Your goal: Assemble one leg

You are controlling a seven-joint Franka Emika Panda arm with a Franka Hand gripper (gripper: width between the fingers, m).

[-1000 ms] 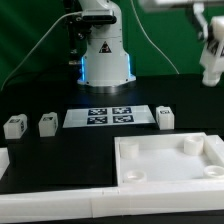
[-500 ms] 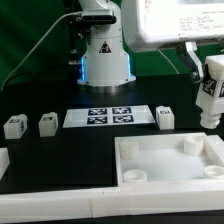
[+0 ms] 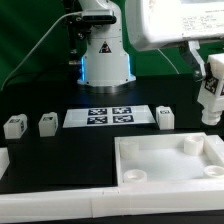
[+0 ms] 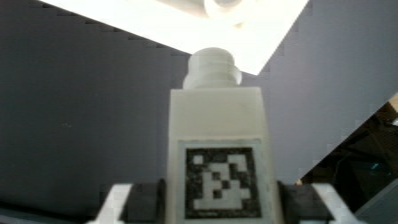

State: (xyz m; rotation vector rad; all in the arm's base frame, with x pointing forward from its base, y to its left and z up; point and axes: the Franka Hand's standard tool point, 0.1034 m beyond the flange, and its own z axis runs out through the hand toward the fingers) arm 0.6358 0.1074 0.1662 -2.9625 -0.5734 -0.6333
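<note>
My gripper (image 3: 204, 70) is shut on a leg (image 3: 210, 97), a white post with a black-and-white tag, and holds it in the air at the exterior view's right, above the far right corner of the white tray (image 3: 168, 181). In the wrist view the leg (image 4: 217, 120) stands between my fingers (image 4: 128, 204), its tag towards the camera and its round peg pointing away, with my gripper (image 4: 222, 203) closed on its lower end. Three more legs lie on the black table: two at the left (image 3: 14, 126) (image 3: 47, 124) and one by the marker board (image 3: 165, 117).
The marker board (image 3: 110, 117) lies in the middle of the table. The robot base (image 3: 103, 55) stands behind it. A white rail (image 3: 55, 205) runs along the front edge, with a white block (image 3: 3, 162) at the left.
The arm has come down into view at the top right. The held leg has moved lower, towards the tray's far right corner. The other legs have not moved.
</note>
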